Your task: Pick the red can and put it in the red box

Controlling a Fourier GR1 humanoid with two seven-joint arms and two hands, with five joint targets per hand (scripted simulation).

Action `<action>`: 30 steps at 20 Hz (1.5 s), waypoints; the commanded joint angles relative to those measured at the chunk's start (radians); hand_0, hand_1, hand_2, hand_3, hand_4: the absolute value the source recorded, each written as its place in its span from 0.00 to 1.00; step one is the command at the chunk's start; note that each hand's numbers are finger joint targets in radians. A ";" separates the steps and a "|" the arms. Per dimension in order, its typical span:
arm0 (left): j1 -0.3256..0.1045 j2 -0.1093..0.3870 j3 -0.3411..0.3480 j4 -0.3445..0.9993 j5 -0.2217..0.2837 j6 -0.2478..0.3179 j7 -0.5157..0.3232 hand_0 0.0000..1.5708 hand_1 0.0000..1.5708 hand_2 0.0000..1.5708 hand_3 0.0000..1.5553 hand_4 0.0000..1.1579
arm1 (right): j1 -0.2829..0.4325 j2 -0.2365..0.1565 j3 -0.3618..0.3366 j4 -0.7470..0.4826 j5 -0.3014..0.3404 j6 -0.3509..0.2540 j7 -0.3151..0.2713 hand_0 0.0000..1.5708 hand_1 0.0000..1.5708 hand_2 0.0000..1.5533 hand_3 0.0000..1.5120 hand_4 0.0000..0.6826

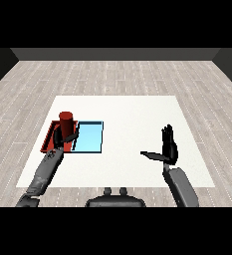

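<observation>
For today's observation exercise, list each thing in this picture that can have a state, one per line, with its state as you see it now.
red can: upright, held over the red tray, left hand curled round it.
red tray: flat on the table, mostly hidden by the can and hand.
light blue tray: flat beside the red tray, nothing in it.
left hand: shut on the can.
right hand: open, fingers straight, holding nothing.

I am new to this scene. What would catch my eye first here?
The red can, upright over the red tray at the table's left, with the left robot hand curled round it. Then the right robot hand, open and raised at the right, holding nothing.
</observation>
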 commanded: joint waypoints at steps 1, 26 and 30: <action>-0.076 0.087 0.061 0.162 -0.012 -0.058 0.035 1.00 1.00 0.99 0.95 0.95 | 0.076 -0.034 -0.059 0.014 -0.019 0.039 -0.036 0.00 0.00 0.00 0.00 0.00; -0.335 0.088 0.145 0.995 -0.087 -0.210 0.162 0.00 0.00 0.00 0.00 0.56 | -0.153 0.042 -0.114 0.283 -0.011 0.059 -0.034 0.00 0.00 0.00 0.00 0.00; -0.360 0.039 0.139 0.998 -0.098 -0.139 0.188 0.00 0.00 0.00 0.00 0.00 | -0.128 0.034 -0.144 0.322 -0.027 0.104 -0.093 0.00 0.00 0.00 0.00 0.00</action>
